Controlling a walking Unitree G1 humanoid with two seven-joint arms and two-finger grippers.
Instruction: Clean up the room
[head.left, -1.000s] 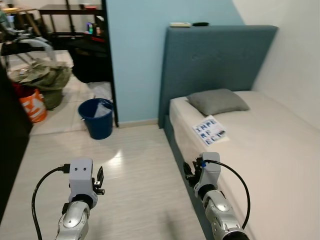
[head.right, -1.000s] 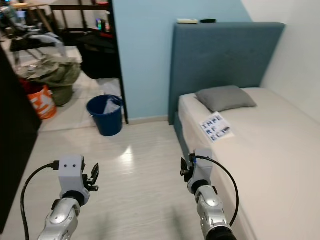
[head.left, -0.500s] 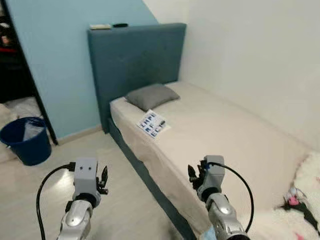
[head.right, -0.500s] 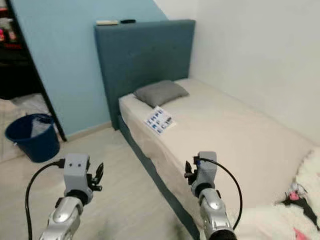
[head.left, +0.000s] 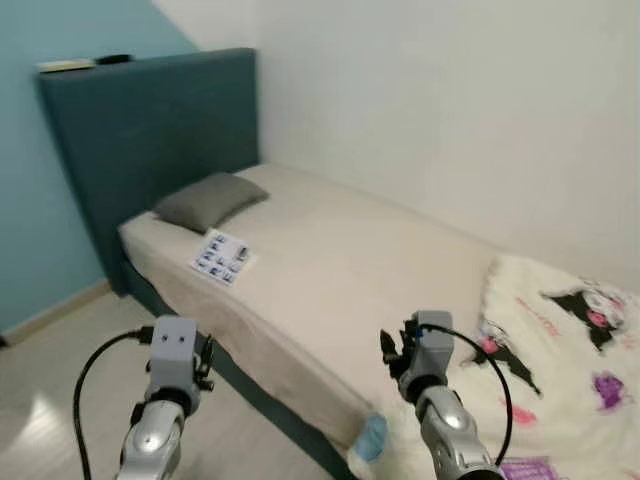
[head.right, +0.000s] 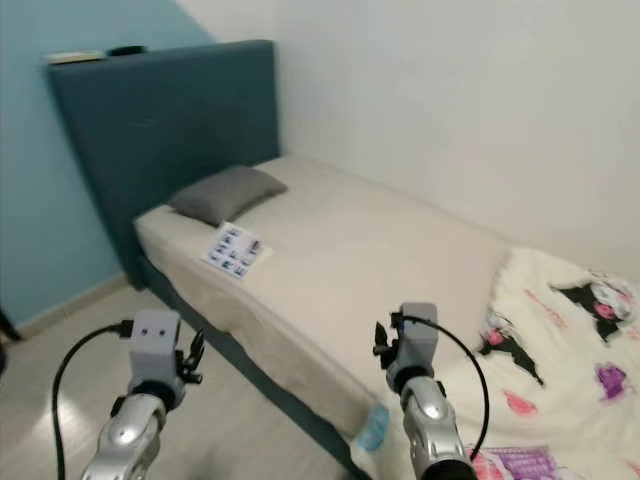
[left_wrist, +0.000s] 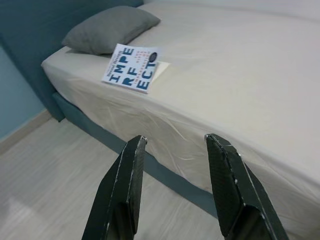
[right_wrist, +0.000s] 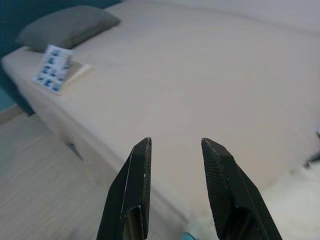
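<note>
Left gripper (left_wrist: 175, 185): fingers parted, nothing held; book (left_wrist: 131, 74) ahead on bed (left_wrist: 240, 100); right gripper (right_wrist: 172, 187): parted likewise; blanket (head.left: 560, 360) beside it.

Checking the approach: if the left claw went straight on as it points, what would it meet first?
Most likely the side of the bed: the left claw is open and aims at the sheet's edge, short of the book. Depth is hard to judge.

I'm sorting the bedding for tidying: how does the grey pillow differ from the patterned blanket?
The grey pillow is plain and compact, lying flat at the headboard end. The patterned blanket is white with cartoon figures, much larger, rumpled, and spills over the bed's near edge at the other end. Both rest on the beige mattress.
</note>
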